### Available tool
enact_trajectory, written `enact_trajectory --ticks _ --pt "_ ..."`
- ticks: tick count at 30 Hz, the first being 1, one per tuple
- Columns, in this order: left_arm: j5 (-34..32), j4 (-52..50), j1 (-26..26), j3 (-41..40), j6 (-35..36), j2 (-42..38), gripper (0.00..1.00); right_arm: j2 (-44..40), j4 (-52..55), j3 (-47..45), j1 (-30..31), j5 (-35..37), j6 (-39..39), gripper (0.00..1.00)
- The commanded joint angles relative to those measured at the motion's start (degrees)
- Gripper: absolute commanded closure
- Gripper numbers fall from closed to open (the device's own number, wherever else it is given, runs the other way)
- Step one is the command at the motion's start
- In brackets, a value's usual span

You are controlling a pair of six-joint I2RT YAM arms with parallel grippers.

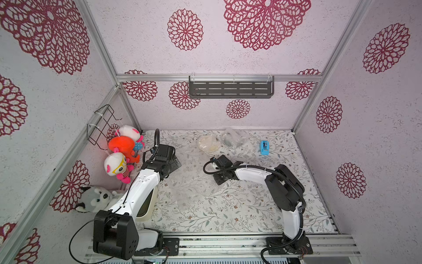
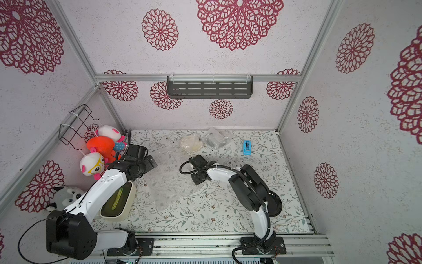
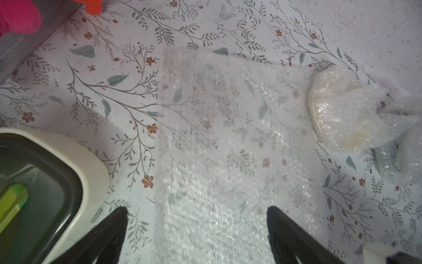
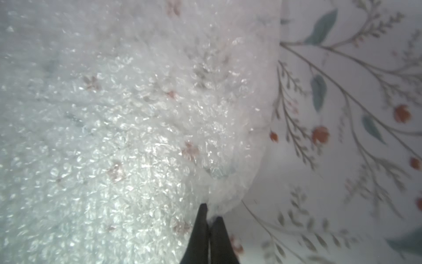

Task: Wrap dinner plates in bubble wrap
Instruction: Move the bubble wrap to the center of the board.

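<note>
A clear bubble wrap sheet (image 1: 194, 182) is spread flat on the floral tabletop (image 1: 251, 212), its edge pinched in the fully closed right hand (image 4: 211, 216). The left hand (image 3: 197, 212) is held wide open and empty over the sheet's other side. A wrapped cream plate (image 1: 209, 144) is seen behind it, and a bare black plate (image 2: 274, 202) at the right

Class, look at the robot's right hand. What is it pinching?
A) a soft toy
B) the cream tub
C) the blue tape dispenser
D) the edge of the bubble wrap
D: in the right wrist view the right hand is shut on the edge of the bubble wrap.
</note>
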State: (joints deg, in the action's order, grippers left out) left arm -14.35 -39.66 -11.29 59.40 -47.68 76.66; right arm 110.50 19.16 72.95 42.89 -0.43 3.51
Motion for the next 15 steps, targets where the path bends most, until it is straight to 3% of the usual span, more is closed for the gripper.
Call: enact_trajectory --ticks 1,5,7,8,10,15 --pt "3.3 1.3 0.1 0.2 1.1 1.1 0.02 -9.6 6.6 -3.2 -5.1 -5.8 -15.3 1.0" --pt "5.3 1.3 -1.5 0.9 1.8 2.3 0.02 -14.6 17.0 -4.1 -12.0 -13.8 -31.1 1.0" --pt "6.4 1.2 -2.3 1.3 2.2 3.1 0.02 -16.1 21.1 -5.6 -15.4 -17.1 -43.2 1.0" --pt "7.0 1.3 -2.8 1.5 2.4 3.6 0.02 -16.9 19.9 -7.0 -16.7 -15.0 -48.0 1.0" --pt "8.2 1.8 -3.5 1.7 2.4 5.0 0.02 -16.1 14.3 -6.5 -19.8 -10.0 -49.5 1.0" --pt "12.0 3.5 -5.1 1.9 1.8 9.2 0.02 -5.9 15.4 5.1 -25.1 -8.8 -59.1 1.0"
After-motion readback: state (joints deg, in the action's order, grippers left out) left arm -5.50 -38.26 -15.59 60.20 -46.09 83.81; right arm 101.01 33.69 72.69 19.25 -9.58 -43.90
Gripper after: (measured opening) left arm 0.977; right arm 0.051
